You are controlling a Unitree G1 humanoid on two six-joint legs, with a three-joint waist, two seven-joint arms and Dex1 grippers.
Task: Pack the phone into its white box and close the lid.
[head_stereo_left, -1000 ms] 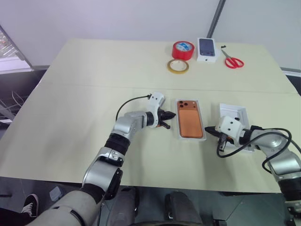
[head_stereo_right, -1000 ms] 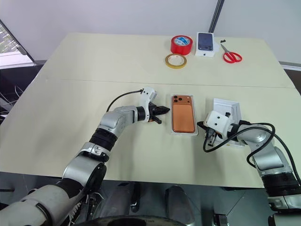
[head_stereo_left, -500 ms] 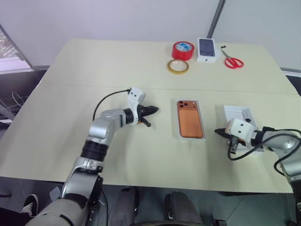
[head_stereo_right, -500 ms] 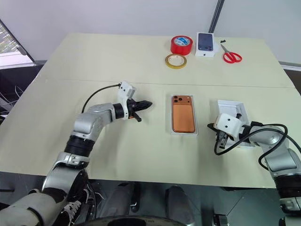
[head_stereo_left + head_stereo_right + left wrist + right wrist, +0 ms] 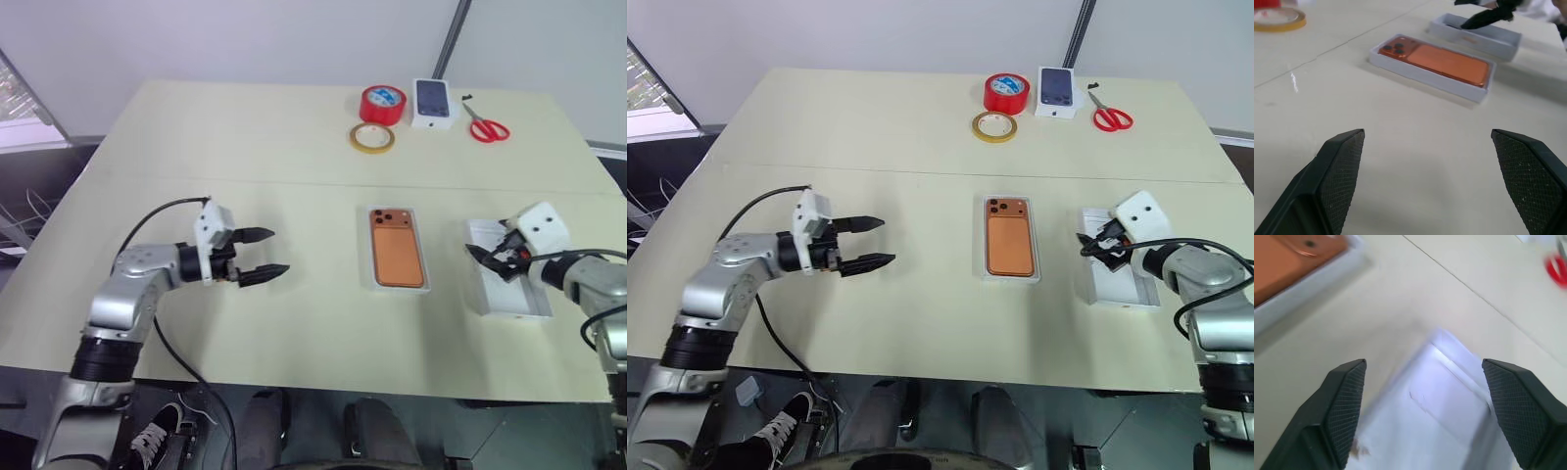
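Pale cream desk (image 5: 294,323) fills the scene, with a seam running across its middle and a plain grey wall behind. Nearest the robot, on the left side, the left end effector (image 5: 263,253) hovers over bare desk with its two black fingers (image 5: 1339,166) spread wide apart and nothing between them, pointing toward the middle of the desk. Well to its right, at the centre, the phone (image 5: 396,249) lies back up (its three lenses at the far end) inside the white box (image 5: 398,287), whose thin white rim shows all around the orange-copper body. Further right, the lid (image 5: 509,294) rests open side up on the desk, apart from the box and roughly parallel to it. The right end effector (image 5: 1100,245) hangs over the far end of the lid; its fingers (image 5: 1342,401) stand wide apart in the right wrist view, gripping nothing, and whether they touch the lid I cannot tell.

At the far edge of the desk, well away from all this, a flat ring of yellow tape (image 5: 371,138) lies nearest, a red tape roll (image 5: 381,103) stands just behind it, a second white box printed with a dark phone (image 5: 432,104) sits beside the red roll, and red-handled scissors (image 5: 485,125) lie to the right of that.
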